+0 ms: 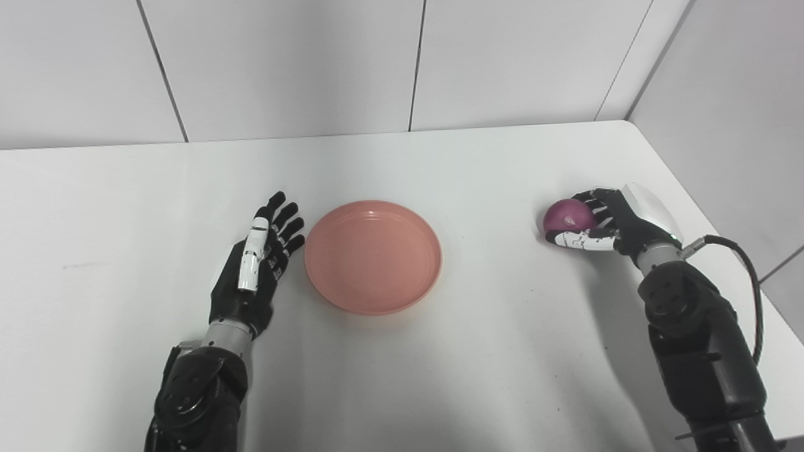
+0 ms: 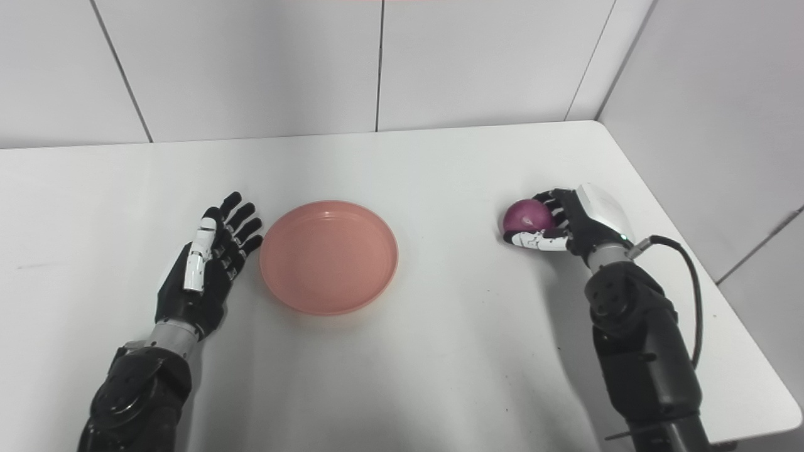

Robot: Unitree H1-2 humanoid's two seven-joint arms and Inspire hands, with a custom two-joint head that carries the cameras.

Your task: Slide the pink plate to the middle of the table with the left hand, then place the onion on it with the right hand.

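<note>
While the pink plate (image 1: 373, 256) lies flat near the middle of the white desk (image 1: 490, 351), the purple onion (image 1: 568, 217) sits far to the right, about midway up the desk and close to its right edge. The right hand (image 1: 606, 225) curls its fingers (image 1: 581, 240) around the onion. Just left of the plate, the left hand (image 1: 254, 263) rests with fingers spread, tips beside the rim. Bare desk lies between plate and onion. No writing can be read.
</note>
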